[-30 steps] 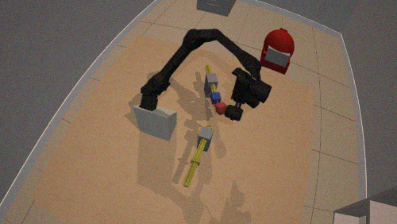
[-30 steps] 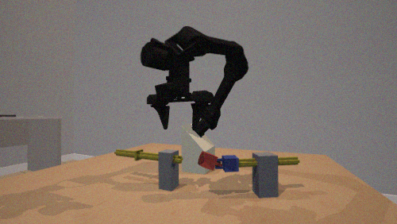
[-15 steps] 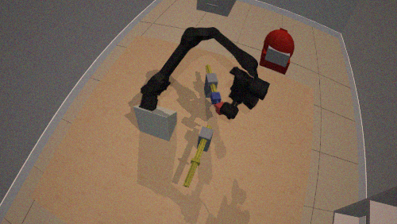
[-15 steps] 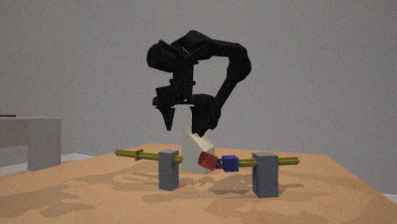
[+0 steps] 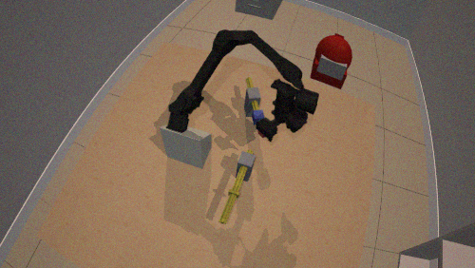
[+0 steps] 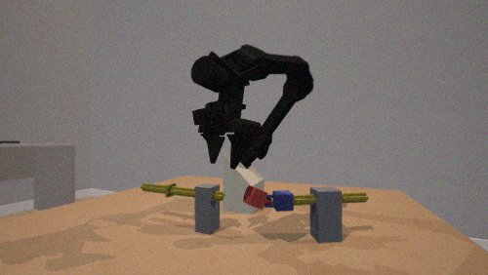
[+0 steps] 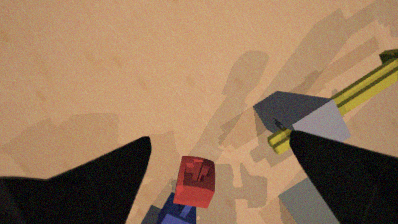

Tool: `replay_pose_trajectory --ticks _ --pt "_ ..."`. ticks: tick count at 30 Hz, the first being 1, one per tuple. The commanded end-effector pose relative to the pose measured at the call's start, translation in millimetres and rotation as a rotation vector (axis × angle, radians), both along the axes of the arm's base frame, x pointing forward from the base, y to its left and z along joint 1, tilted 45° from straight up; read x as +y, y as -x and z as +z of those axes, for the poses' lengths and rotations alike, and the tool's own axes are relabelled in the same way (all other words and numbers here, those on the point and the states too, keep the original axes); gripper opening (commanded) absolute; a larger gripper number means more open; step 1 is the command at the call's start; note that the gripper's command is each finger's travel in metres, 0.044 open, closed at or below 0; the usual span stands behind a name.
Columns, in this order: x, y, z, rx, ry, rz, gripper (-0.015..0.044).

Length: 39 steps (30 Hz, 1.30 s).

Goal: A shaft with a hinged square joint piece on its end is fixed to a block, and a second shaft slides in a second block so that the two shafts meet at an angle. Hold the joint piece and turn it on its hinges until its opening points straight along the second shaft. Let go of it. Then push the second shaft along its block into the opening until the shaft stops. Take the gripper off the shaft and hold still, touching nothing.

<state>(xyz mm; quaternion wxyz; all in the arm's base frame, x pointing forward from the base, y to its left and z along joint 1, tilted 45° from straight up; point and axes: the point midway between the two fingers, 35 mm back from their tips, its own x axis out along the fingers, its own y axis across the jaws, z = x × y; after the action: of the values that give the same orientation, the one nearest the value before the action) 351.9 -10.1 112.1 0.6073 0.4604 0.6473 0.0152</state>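
Note:
The red joint piece (image 5: 261, 134) (image 6: 255, 197) (image 7: 196, 181) is hinged to a blue piece (image 5: 257, 117) (image 6: 282, 200) on the fixed yellow shaft (image 5: 249, 84) (image 6: 353, 197), held in a grey block (image 6: 326, 216). In the exterior view its opening faces left and tilts upward, out of line with the second shaft. The second yellow shaft (image 5: 229, 206) (image 6: 183, 191) (image 7: 370, 87) passes through the other grey block (image 5: 245, 162) (image 6: 207, 210) (image 7: 322, 122); its near end is apart from the red piece. My gripper (image 6: 223, 165) (image 7: 219, 140) is open and empty above the gap; the red piece shows between its fingers in the wrist view.
The arm's pale base block (image 5: 182, 149) stands beside the two shafts. A red object with a grey panel (image 5: 333, 57) stands at the upper right in the top view. The second shaft has a collar (image 5: 234, 193) (image 6: 170, 190) on its outer part.

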Motion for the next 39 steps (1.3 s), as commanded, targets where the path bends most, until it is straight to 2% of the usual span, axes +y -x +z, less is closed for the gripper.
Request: replay_pose_trajectory --ticks 1,8,14,28,39 --pt "1 1 -1 0.042 0.005 -0.079 0.044" --pt "5 1 -3 0.11 0.002 -0.221 0.044" --pt "8 0 -6 0.116 0.001 -0.235 0.044" --pt "61 -5 -58 0.115 -0.003 -0.234 0.044" --pt "80 14 -41 0.116 -0.003 -0.234 0.044"
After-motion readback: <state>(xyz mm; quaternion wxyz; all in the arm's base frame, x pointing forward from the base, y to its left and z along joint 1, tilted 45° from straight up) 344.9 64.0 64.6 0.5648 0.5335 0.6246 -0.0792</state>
